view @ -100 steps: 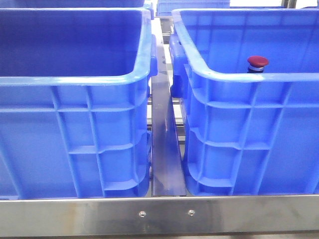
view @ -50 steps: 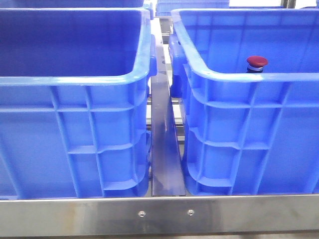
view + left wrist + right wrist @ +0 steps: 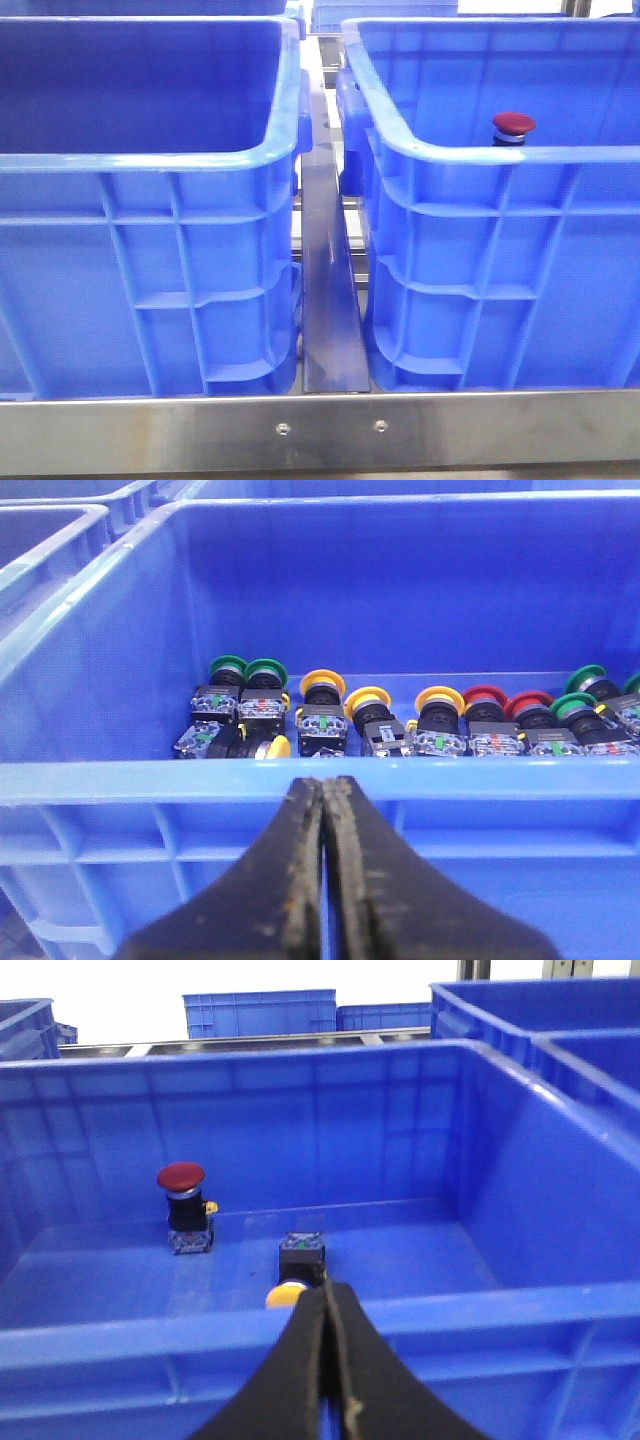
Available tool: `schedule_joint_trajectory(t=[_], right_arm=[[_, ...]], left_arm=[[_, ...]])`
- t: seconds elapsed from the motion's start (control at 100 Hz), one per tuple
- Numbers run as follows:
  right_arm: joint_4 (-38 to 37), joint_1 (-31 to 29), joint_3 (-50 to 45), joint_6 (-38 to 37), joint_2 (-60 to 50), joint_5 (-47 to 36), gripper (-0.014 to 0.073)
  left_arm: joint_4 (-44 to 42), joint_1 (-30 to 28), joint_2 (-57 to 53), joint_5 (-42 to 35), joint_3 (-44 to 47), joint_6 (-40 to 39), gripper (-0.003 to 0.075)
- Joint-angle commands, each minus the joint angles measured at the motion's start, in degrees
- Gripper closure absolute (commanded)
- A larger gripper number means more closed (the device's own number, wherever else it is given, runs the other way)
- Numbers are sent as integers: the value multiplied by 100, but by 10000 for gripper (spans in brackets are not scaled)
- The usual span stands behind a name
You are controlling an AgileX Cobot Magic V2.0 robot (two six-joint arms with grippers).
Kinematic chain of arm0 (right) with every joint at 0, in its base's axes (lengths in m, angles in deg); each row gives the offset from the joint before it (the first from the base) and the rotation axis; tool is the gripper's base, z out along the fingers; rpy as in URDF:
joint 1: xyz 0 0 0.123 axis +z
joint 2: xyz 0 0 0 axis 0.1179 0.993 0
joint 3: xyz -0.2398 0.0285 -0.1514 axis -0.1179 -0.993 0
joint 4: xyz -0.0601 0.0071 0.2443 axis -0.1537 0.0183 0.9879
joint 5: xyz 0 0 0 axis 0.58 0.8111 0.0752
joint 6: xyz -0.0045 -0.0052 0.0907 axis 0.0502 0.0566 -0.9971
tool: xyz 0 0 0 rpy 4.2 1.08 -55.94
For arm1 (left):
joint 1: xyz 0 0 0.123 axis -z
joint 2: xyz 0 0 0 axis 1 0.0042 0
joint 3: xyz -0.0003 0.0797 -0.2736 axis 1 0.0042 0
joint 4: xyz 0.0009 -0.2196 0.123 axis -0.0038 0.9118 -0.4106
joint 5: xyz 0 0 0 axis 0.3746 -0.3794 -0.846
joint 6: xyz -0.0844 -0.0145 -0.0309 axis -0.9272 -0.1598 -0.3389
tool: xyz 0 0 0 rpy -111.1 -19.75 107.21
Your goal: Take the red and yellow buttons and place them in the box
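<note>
Red button (image 3: 181,1177) upright in box (image 3: 430,1310), yellow button (image 3: 287,1295) tipped just beyond right hand (image 3: 328,1305), pressed together

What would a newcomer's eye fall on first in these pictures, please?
Probably the two big blue ribbed plastic crates filling the front view side by side. Next, the dark-red domed push button standing upright in the right-hand crate, with a yellow-capped button lying on its side nearer the shut right gripper. In the left wrist view, a row of green, yellow and red push buttons lines another crate's floor.
</note>
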Motion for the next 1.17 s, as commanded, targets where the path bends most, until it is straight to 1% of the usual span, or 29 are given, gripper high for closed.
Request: schedule_joint_trajectory(t=[0.0,0.13,1.16], right_arm=[[-298,-40,-66,-184,-172,-266,688],[-376,-26,-67,-179,-167,0,688],[-430,-26,-62,-174,-167,30,688]], left_arm=[[4,12,-168,-447,122,-76,741],[4,12,-168,-447,122,-76,741],[4,12,-168,-447,122,-76,741]])
